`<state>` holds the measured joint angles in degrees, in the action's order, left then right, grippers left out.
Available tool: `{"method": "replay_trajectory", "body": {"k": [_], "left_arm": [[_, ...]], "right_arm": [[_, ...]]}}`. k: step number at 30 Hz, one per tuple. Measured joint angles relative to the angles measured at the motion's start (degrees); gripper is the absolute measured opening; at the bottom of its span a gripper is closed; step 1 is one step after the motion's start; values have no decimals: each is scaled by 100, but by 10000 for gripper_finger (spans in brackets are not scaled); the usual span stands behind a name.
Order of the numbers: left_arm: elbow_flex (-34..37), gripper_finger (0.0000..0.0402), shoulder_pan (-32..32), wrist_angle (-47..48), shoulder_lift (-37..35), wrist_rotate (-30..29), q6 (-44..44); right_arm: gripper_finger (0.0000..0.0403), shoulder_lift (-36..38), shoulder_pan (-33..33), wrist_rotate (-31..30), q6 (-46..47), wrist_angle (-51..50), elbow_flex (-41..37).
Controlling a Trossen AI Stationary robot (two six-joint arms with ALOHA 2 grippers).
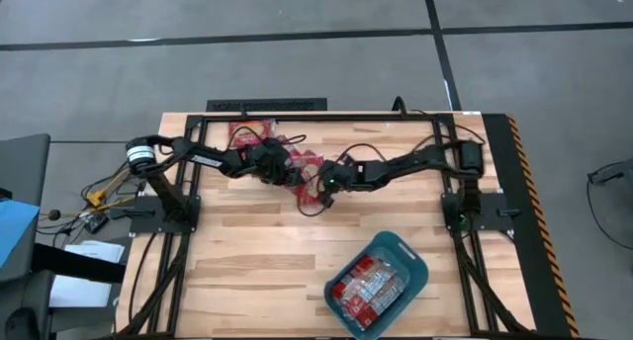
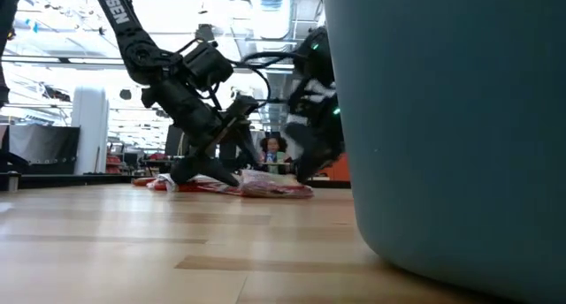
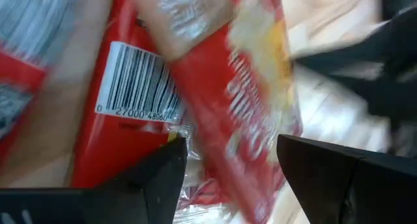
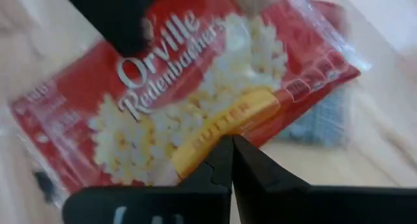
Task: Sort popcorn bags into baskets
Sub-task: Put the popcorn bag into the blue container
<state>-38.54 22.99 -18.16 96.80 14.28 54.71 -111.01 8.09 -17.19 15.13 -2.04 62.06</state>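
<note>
Several red popcorn bags [image 1: 259,134] with pale panels lie in a loose pile on the far middle of the table, also in the low view [image 2: 265,186]. More packets lie in the teal basket [image 1: 413,258] at the near right, whose wall [image 2: 460,118] fills the right of the low view. My left gripper [image 1: 272,165] [image 3: 228,168] is open and points down into the pile, one finger on either side of a barcode-marked packet [image 3: 195,107]. My right gripper [image 1: 326,180] [image 4: 231,149] is shut on a packet at the pile's near right. My right gripper pinches a popcorn bag [image 4: 195,100] between its two fingers at the middle of one long edge, by the yellow band [image 4: 225,120]. The fingers come slanting down from the table's right. The packet spreads out beyond the tips, printed face toward the camera; whether it is lifted clear I cannot tell.
The two grippers work close together over the pile; a dark part of the left arm [image 4: 111,15] shows in the right wrist view. Bare wood [image 1: 257,251] lies at the near left. Arm bases and cables stand at both table sides.
</note>
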Motion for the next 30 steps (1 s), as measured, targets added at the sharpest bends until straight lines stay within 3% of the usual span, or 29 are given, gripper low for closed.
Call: {"method": "replay_trajectory", "body": {"k": [5, 10, 13, 16, 22, 30], "left_arm": [[-8, 235, -53, -284, 120, 40, 101], [-66, 233, -122, -388, 187, 89, 169], [-82, 210, -156, -401, 182, 121, 209], [-94, 161, -164, -429, 182, 192, 304], [-98, 26, -167, -494, 176, 319, 333], [-372, 10, -198, -655, -2, 1037, 568]], "right_arm": [[15, -292, -15, 387, 33, 332, -1], [28, -346, -87, 469, 50, 387, 33], [37, -344, -126, 509, 49, 362, 59], [37, -120, -174, 524, 8, 223, 49], [18, 772, -299, 515, -60, -405, 55], [29, 2739, -809, 449, 141, -1687, 55]]}}
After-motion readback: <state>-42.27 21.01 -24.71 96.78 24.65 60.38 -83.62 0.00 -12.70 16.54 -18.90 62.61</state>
